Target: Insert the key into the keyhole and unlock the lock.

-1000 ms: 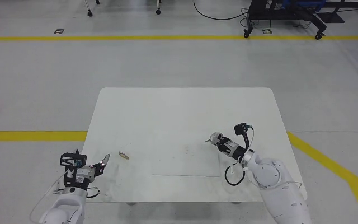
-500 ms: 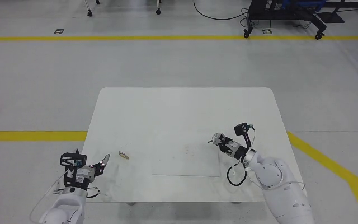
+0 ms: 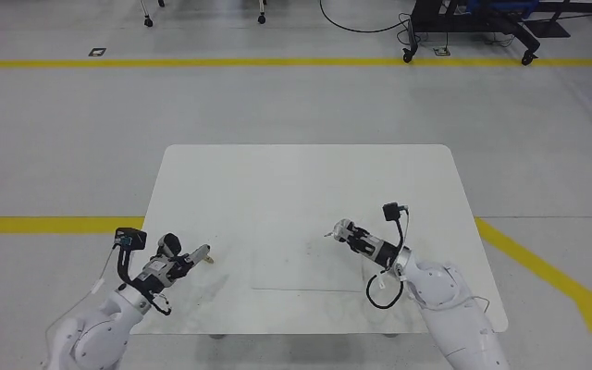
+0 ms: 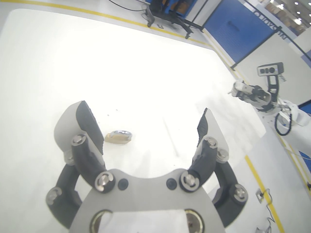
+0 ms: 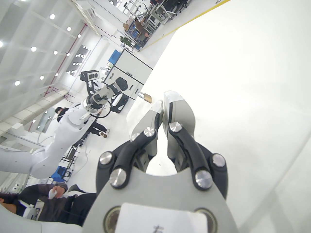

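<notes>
Presently noted a small brass padlock with a silver shackle lying flat on the white rounded table, in its near left part. Long axis oblique to the table edges in the top view, running from far-left to near-right. In the right wrist view, seen the padlock with the shackle end turned toward the left arm and the brass body toward the table's middle. Keyhole too small to make out. Found the left gripper well above the table near the padlock, fingers spread wide, holding nothing. In the left wrist view, between the tips of the left gripper, seen the padlock within the gap but well off centre, just beside one black-padded finger. No contact there; other finger well apart from it. Found the right gripper over the table's right half, well apart from the padlock, tips aimed across toward the left arm. Fingers pressed together in the right wrist view, right gripper. Seen a thin grey key pinched there and sticking out beyond the tips in the top view, shaft pointing leftward toward the padlock. Teeth and bow too small to tell. Seen the right gripper also far off in the left wrist view.
</notes>
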